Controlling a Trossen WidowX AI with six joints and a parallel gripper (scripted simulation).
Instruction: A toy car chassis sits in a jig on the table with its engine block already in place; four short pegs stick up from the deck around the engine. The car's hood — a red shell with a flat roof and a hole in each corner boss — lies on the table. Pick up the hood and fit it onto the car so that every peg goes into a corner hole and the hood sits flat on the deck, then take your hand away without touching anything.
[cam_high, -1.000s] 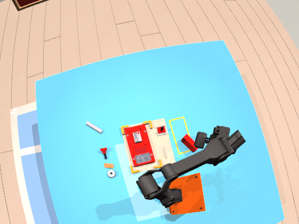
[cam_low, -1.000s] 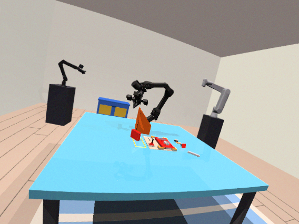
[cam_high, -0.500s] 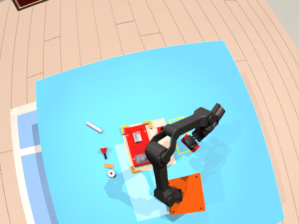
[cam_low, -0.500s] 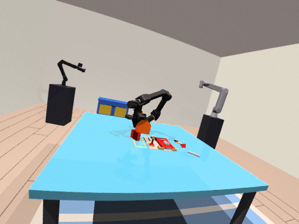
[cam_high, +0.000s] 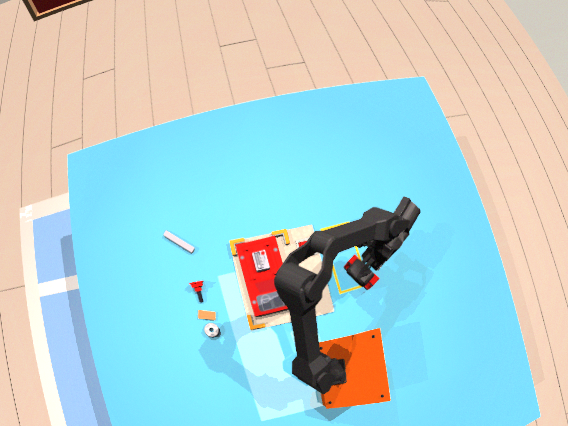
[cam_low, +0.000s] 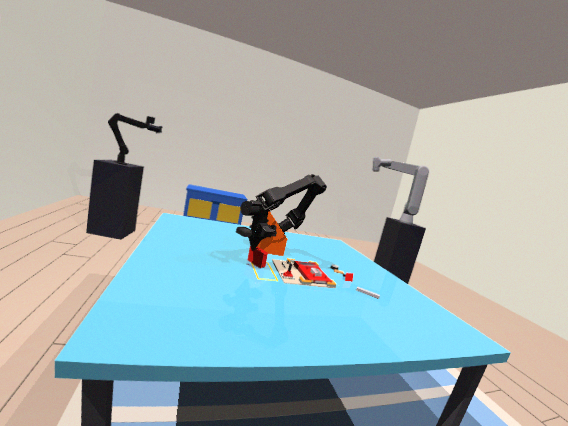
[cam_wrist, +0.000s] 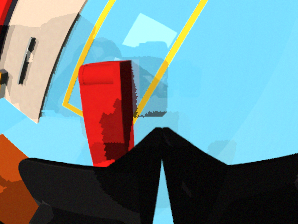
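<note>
The hood (cam_high: 371, 283) (cam_low: 257, 258) (cam_wrist: 99, 97), a red shell, stands on the table at the near end of the yellow outline and is partly hidden by the gripper in the top view. My gripper (cam_high: 361, 273) (cam_wrist: 161, 133) is shut and empty, its tips together low over the hood in the top view. In the wrist view the hood lies just left of and beyond the tips; whether they touch cannot be told. The red chassis (cam_high: 252, 281) (cam_low: 305, 267) sits in the jig with the pale engine block (cam_high: 260, 260) (cam_low: 316, 272) on its deck. The pegs are too small to judge.
The jig board (cam_high: 324, 301) (cam_wrist: 62, 15) lies left of the yellow outline (cam_high: 350, 290) (cam_wrist: 184, 35). An orange plate (cam_high: 367, 370) (cam_wrist: 12, 175) is by the arm's base. Left of the jig are a grey bar (cam_high: 179, 241), a red-and-black part (cam_high: 197, 286), an orange block (cam_high: 206, 315) and a metal ring (cam_high: 216, 334).
</note>
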